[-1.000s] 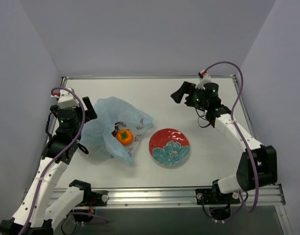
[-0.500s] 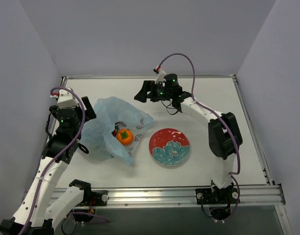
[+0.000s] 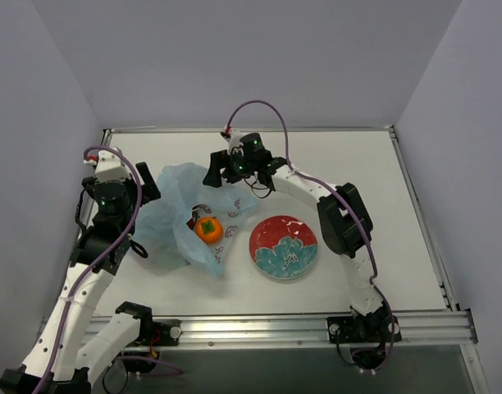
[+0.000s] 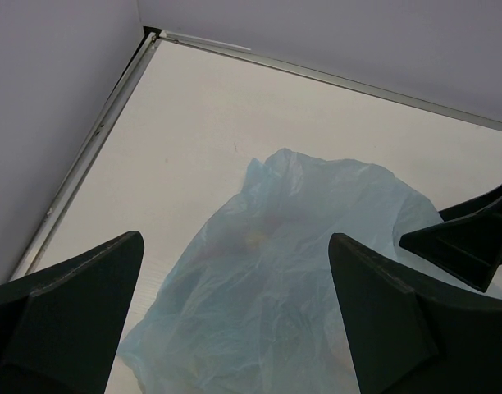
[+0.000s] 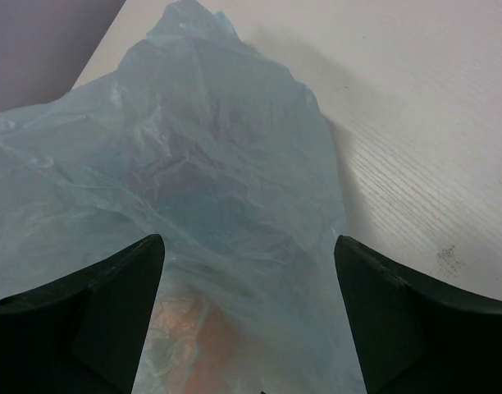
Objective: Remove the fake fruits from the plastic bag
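we see the plastic bag (image 3: 173, 222) lying crumpled on the left half of the white table (image 3: 358, 180), its mouth turned toward the near right. the orange fake fruit (image 3: 207, 229) with its green calyx sits in that mouth, still ringed by plastic, and a small dark red shape (image 3: 193, 218) lies just to its left, too small for us to name. the red plate (image 3: 271, 230) with the teal flower is just beside the bag on the right, apart from it, with nothing on it.

the right gripper (image 3: 212, 174) reaches across the table and hangs over the far edge of the bag. from its wrist camera both fingers (image 5: 95, 304) stand wide apart with the pale blue plastic filling the gap, and an orange-red blur (image 5: 193, 332) shows through the film low between them. we cannot tell whether the fingers touch the bag.

the left gripper (image 3: 146, 185) is at the bag's left side, its jaws also spread wide and holding nothing. its wrist camera looks down on the bag's back, with a dark finger of the right gripper at the right edge of that view
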You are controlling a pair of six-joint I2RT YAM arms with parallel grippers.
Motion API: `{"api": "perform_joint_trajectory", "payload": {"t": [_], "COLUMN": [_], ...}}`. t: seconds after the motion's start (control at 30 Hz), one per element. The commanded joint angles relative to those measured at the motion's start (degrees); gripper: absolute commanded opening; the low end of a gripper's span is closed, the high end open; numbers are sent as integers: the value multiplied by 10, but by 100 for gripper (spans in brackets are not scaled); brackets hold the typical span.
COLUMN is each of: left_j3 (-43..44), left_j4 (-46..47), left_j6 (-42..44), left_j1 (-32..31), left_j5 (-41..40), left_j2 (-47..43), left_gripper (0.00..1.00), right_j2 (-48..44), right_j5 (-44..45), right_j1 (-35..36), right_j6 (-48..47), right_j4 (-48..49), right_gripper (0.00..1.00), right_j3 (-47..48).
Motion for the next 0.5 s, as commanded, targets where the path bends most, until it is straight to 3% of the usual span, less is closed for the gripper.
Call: {"api": "perform_joint_trajectory", "payload": {"t": [0.0,0.07,0.1,0.2,0.23,0.47], "left_j3": [20,19,19,19,19,19], "left_j4": [-1,1,1,1,1,1], "left_j6": [-8,-8,-8,-8,-8,-6], "left_j1": [7,7,7,7,7,7], "left_j5": [4,4,4,4,3,5], "left_j2": [-3,-4,-5,-6,-6,-8], "left_gripper": [94,94,94,94,94,94], "right_j2": [18,25,31,33,34,38], "right_j5": [2,-4,-5,-9,-11,0], "right_j1": [8,8,8,8,8,3], "right_j6": [-19,-18,-17,-16,-16,-10], "right_j4": [-4,-5,-5,-5,-5,-5], "right_gripper": [76,56,39,13,0,0], "right_j3": [30,41,44,53,57,86]}}
